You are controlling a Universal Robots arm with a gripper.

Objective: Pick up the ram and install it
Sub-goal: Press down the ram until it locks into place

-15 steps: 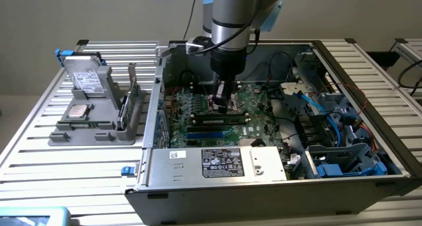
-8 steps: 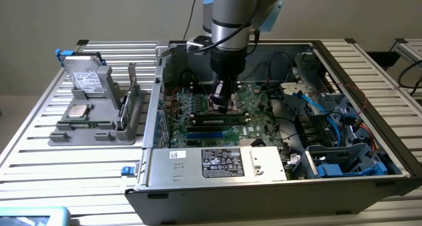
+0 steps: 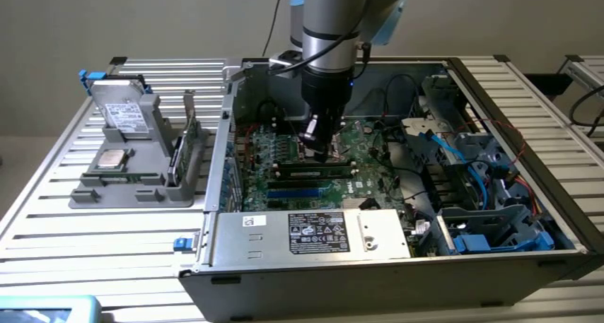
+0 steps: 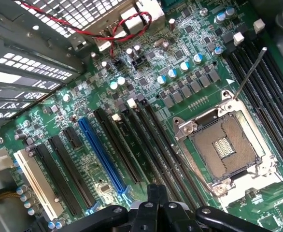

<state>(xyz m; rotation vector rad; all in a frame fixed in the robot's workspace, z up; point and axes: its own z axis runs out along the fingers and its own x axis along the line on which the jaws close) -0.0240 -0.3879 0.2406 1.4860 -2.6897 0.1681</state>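
green ram stick under my hand, lying in its slot on the motherboard

my hand (image 3: pixel 321 153) is pinched shut, holding nothing i can make out, just above the ram (image 3: pixel 315 173). the stick's long axis runs across the exterior view, along the memory slots (image 3: pixel 307 189) inside the case (image 3: pixel 378 266).

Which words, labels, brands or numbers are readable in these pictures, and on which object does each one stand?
No text can be read with certainty.
Power supply label: printed lines and marks, too small to read.
Small white sticker on the power supply: too small to read.
Drive label in the grey holder: blurred.
Motherboard: tiny white print, unreadable.
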